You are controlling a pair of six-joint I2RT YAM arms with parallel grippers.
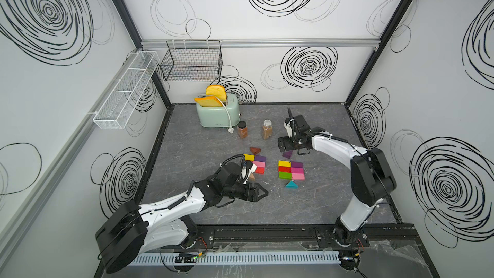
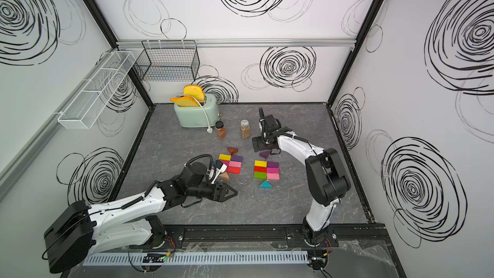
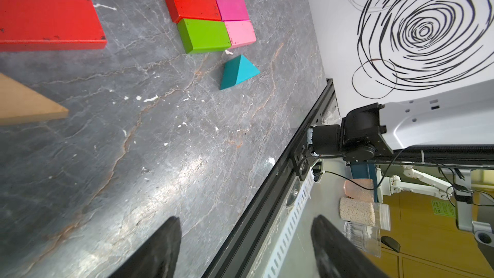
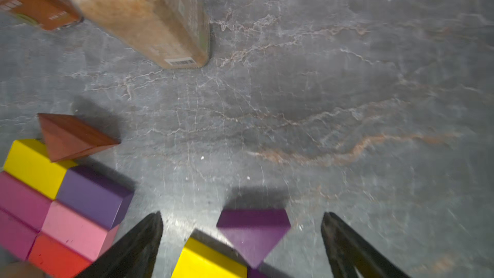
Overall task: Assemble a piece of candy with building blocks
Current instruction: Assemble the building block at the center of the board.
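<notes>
Right gripper point(image 4: 243, 216), jaws wide, flanks purple wedge point(image 4: 254, 234) without touching.

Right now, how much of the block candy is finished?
Looks nearly done. Six bricks form a rectangle, with the teal wedge at its near end and the purple wedge at its far end. The right pincer is open around the purple wedge; the left pincer is open, empty. Left: maybe nudging wedges snug. The second brick cluster, with brown wedge and tan wedge, is partly hidden.
</notes>
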